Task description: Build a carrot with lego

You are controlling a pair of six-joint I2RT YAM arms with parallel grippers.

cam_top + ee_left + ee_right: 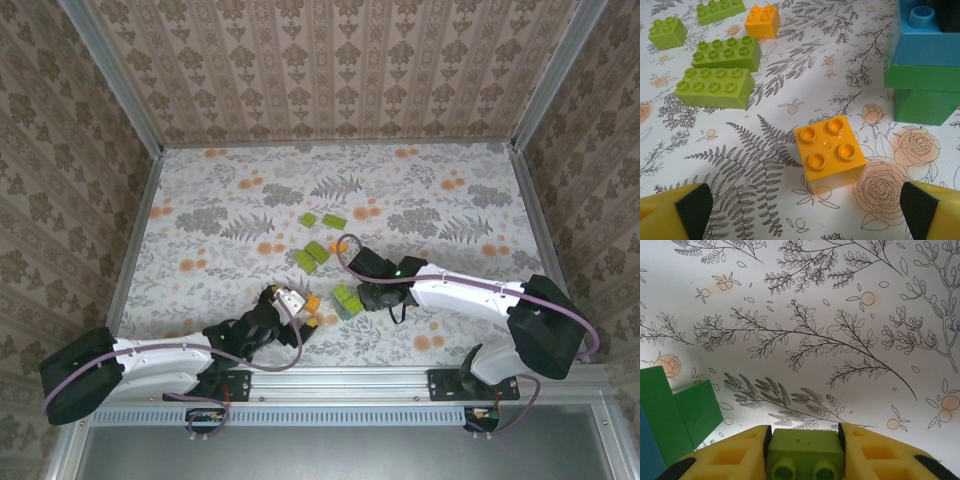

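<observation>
Small orange four-stud plastic brick sits flat on the floral desk, just ahead of the left tool, whose fingers are spread wide and hold nothing. Light, rigid, slick: I'd pinch its flat side walls. The right tool is clamped on a lime-green plastic brick, close beside the blue-and-green stacked carrot.

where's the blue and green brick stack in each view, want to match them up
top external: the stack sits near the centre, slightly low, at the tip of the right claw.
left wrist: the stack stands in the upper right corner, blue over green, beyond the loose orange brick.
right wrist: the stack is at the lower left edge.
shared landmark: the right claw, shut on a lime brick, beside the stack.
</observation>
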